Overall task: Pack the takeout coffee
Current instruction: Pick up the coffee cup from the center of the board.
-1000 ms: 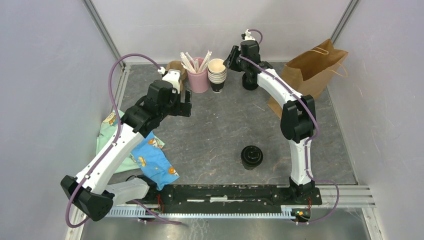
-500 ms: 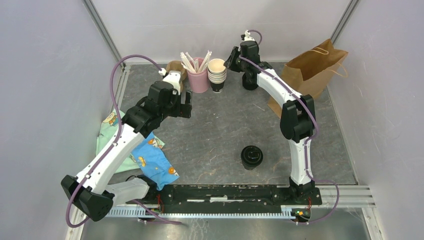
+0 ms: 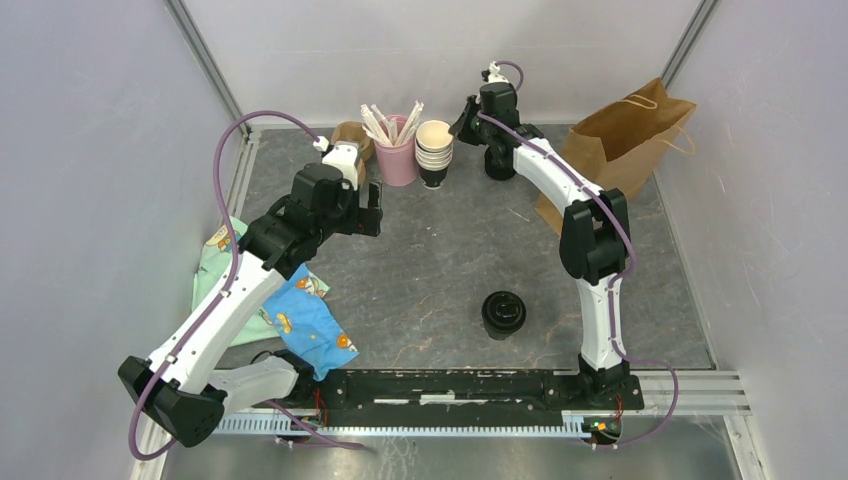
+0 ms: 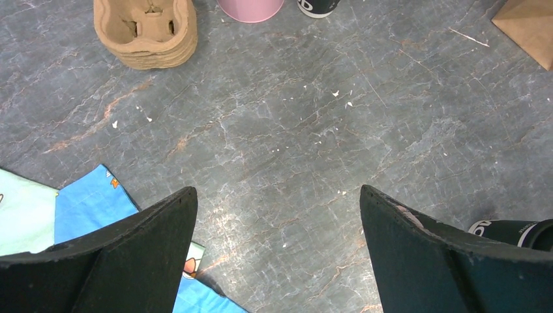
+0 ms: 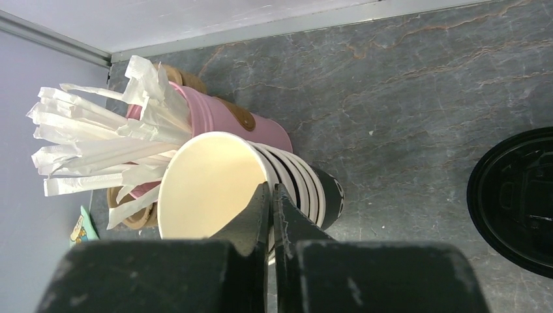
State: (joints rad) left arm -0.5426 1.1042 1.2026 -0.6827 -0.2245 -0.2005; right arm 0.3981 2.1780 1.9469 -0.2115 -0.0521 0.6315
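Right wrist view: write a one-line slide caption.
Right gripper shut at the rim of the paper cup stack, beside wrapped straws in a pink cup.

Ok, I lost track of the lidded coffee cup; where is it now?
In the top view the lidded coffee cup stands alone on the table, near its front edge and right of centre, left of the right arm's lower link.

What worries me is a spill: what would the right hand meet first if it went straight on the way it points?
The top cup of the stack: the right hand points right at its rim, perhaps touching it, though depth is unclear.
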